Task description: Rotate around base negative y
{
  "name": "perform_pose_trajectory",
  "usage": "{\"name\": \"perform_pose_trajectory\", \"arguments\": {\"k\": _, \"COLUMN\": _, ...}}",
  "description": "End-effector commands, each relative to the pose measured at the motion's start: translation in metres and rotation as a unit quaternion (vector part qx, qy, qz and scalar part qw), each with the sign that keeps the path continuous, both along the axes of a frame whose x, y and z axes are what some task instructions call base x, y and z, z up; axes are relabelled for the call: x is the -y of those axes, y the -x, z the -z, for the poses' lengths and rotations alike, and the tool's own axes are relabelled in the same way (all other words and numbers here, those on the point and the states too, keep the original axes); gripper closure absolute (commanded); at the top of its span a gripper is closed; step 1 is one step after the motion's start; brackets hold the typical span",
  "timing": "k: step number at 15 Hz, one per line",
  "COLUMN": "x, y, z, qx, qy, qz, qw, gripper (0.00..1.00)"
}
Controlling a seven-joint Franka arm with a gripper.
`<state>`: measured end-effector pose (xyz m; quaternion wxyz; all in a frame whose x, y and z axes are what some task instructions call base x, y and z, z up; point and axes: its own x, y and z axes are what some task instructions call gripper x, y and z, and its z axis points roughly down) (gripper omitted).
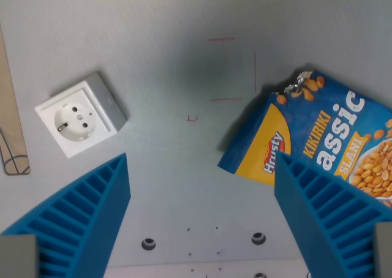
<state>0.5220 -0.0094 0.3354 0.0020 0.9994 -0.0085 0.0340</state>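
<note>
My gripper [202,168] is open, its two blue ribbed fingers [79,217] rising from the bottom corners of the wrist view with nothing between them. A blue and yellow peanut bag [306,140] lies flat on the grey table at the wrist view's right, its lower part hidden behind the right finger [331,217]. A white wall socket box [79,116] sits on the table at the wrist view's left, above the left finger. Both are apart from the fingers.
Thin red marks [233,67] are drawn on the grey table [184,137] near the top centre. A wooden strip with a dark cable [12,143] runs along the left edge. Several screw holes [257,237] dot the table near the bottom.
</note>
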Motion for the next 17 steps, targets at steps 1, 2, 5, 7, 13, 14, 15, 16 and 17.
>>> {"name": "perform_pose_trajectory", "arguments": {"k": 1, "x": 0.0, "y": 0.0139, "z": 0.0009, "qx": 0.119, "qy": 0.0, "qz": 0.0, "qw": 0.9929, "gripper": 0.0}}
{"name": "perform_pose_trajectory", "arguments": {"k": 2, "x": 0.0, "y": 0.0139, "z": 0.0009, "qx": 0.126, "qy": 0.0, "qz": 0.0, "qw": 0.9921, "gripper": 0.0}}
{"name": "perform_pose_trajectory", "arguments": {"k": 5, "x": 0.0, "y": 0.0139, "z": 0.0009, "qx": 0.145, "qy": 0.0, "qz": 0.0, "qw": 0.9894, "gripper": 0.0}}
{"name": "perform_pose_trajectory", "arguments": {"k": 7, "x": 0.0, "y": 0.0139, "z": 0.0009, "qx": 0.159, "qy": 0.0, "qz": 0.0, "qw": 0.9874, "gripper": 0.0}}
{"name": "perform_pose_trajectory", "arguments": {"k": 13, "x": 0.0, "y": 0.0139, "z": 0.0009, "qx": 0.198, "qy": 0.0, "qz": 0.0, "qw": 0.9802, "gripper": 0.0}}
{"name": "perform_pose_trajectory", "arguments": {"k": 14, "x": 0.0, "y": 0.0139, "z": 0.0009, "qx": 0.204, "qy": 0.0, "qz": 0.0, "qw": 0.9789, "gripper": 0.0}}
{"name": "perform_pose_trajectory", "arguments": {"k": 15, "x": 0.0, "y": 0.0139, "z": 0.0009, "qx": 0.211, "qy": 0.0, "qz": 0.0, "qw": 0.9775, "gripper": 0.0}}
{"name": "perform_pose_trajectory", "arguments": {"k": 16, "x": 0.0, "y": 0.0139, "z": 0.0009, "qx": 0.217, "qy": 0.0, "qz": 0.0, "qw": 0.9761, "gripper": 0.0}}
{"name": "perform_pose_trajectory", "arguments": {"k": 17, "x": 0.0, "y": 0.0139, "z": 0.0009, "qx": 0.224, "qy": 0.0, "qz": 0.0, "qw": 0.9746, "gripper": 0.0}}
